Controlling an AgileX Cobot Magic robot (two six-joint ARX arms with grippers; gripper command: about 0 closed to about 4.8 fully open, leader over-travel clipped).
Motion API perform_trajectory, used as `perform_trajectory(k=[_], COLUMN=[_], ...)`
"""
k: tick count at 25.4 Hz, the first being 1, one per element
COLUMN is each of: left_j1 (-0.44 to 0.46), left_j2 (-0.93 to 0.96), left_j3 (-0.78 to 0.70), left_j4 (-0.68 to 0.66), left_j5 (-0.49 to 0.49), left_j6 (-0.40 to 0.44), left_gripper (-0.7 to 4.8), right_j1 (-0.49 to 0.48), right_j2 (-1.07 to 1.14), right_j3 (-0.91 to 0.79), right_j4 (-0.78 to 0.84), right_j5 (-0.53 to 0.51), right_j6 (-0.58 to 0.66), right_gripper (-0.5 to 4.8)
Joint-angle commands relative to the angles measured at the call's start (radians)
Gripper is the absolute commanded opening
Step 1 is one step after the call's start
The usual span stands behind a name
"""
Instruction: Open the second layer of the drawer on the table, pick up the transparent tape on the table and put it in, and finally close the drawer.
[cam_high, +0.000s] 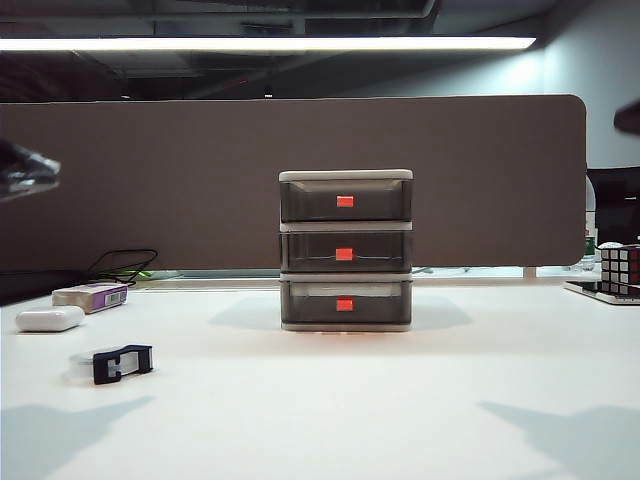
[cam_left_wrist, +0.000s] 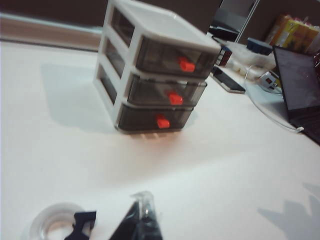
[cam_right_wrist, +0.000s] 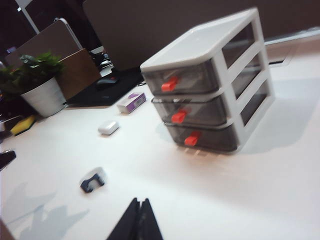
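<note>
I hold both grippers clenched and empty, the left gripper (cam_left_wrist: 142, 220) above the transparent tape (cam_high: 112, 363), the right gripper (cam_right_wrist: 140, 220) raised. The closed drawer (cam_high: 345, 250) stands at the tape's 2 o'clock, fronts facing me for access.

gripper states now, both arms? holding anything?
Left gripper: closed, empty, above the table near the transparent tape.
Right gripper: closed, empty, above the table facing the drawer.

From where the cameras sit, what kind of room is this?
Probably an office. A brown desk divider stands behind the white table, a laptop and cables lie nearby, and a potted plant sits on the next desk.
</note>
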Motion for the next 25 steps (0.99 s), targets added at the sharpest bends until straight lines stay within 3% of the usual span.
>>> perform_trajectory(k=[1,8,11,16,19,21,25], left_j1=[0.001,0.0,-0.005,-0.011,-0.044,-0.079,-0.217], left_j2=[0.113,0.533,0.739,0.998,1.129,1.198,1.327], left_j3=[0.001,0.012,0.061,0.156,0.208,0.243,0.343], left_j4=[0.151,0.545,0.675,0.831,0.906,0.948,0.967], left_j5=[-0.003,0.033,0.067,0.147,0.147,0.135,-0.034], left_j6=[0.018,0.0,0.031,0.038,0.058,0.074,0.162], left_gripper=[-0.01,-0.01,-0.01,0.0,-0.01,-0.01,-0.01], right_j1=[0.008,0.007,0.007,0.007,0.006,0.006,0.006], right_j2=[0.002,0.002,0.002,0.02,0.084,0.146,0.387], right_j3=[0.025,0.045,0.045,0.078,0.123,0.153,0.228], right_j4=[-0.026,-0.026,-0.026,-0.027,-0.028,-0.028,0.06], right_j5=[0.042,0.053,0.052,0.068,0.07,0.07,0.031], right_j6=[-0.019,-0.025,-0.025,-0.043,-0.084,-0.109,-0.175], right_gripper=[-0.05,-0.05,-0.05,-0.05,-0.05,-0.05,-0.05])
